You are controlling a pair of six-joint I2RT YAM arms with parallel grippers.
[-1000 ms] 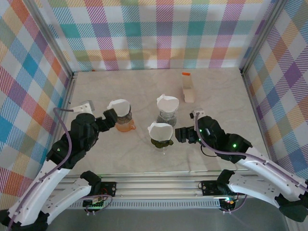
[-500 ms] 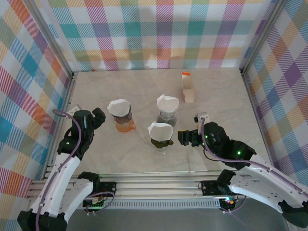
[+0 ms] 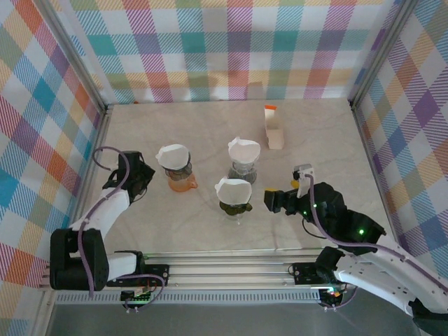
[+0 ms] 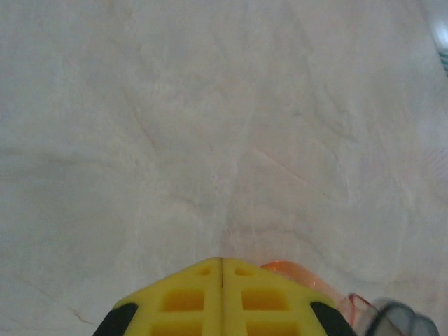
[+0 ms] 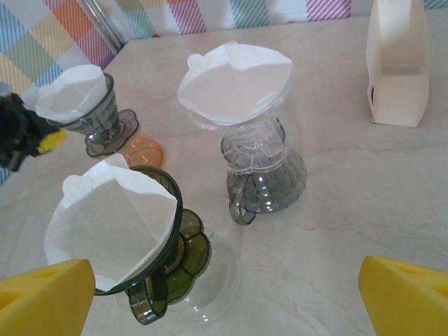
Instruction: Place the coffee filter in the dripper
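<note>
Filters [image 3: 233, 189] sit in all 3 drippers [image 3: 236, 206] mid-frame, apparently why the left claw [image 3: 142, 173] hangs clear at left, clenched on nothing, and the right claw [image 3: 269, 201] hovers released at lower right.

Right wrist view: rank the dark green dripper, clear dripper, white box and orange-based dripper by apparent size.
1-2. dark green dripper and clear dripper: look alike; green is nearer, so unranked.
3-4. white box, cut off at the top edge, and orange-based dripper: too close to rank.
</note>
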